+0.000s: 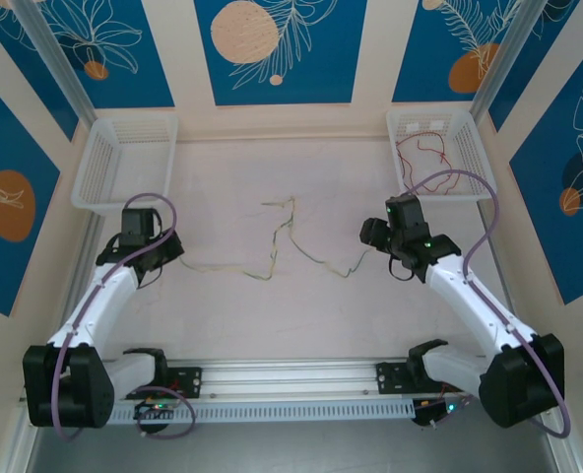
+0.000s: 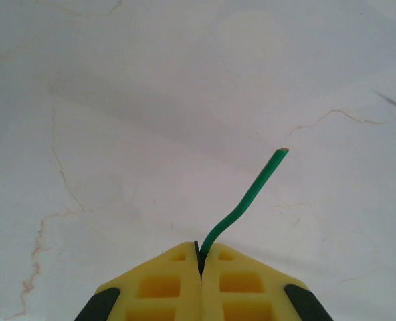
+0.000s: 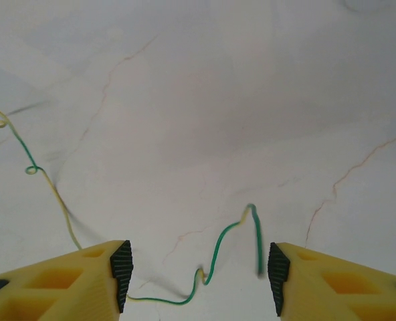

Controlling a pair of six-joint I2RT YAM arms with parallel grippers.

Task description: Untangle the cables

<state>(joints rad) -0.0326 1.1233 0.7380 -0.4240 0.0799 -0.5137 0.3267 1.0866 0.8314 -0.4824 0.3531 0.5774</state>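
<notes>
Thin green and pale yellow cables lie strung across the middle of the table, twisting together near the centre. My left gripper is at their left end. In the left wrist view it is shut on a green cable, whose free tip pokes out ahead. My right gripper is at their right end and stands open. A green-yellow cable lies loose on the table between its fingers, its end blurred. A red cable lies in the right basket.
Two white mesh baskets stand at the back, one left and one right. Thick lilac cables run along both arms. A metal rail crosses the near edge between the arm bases.
</notes>
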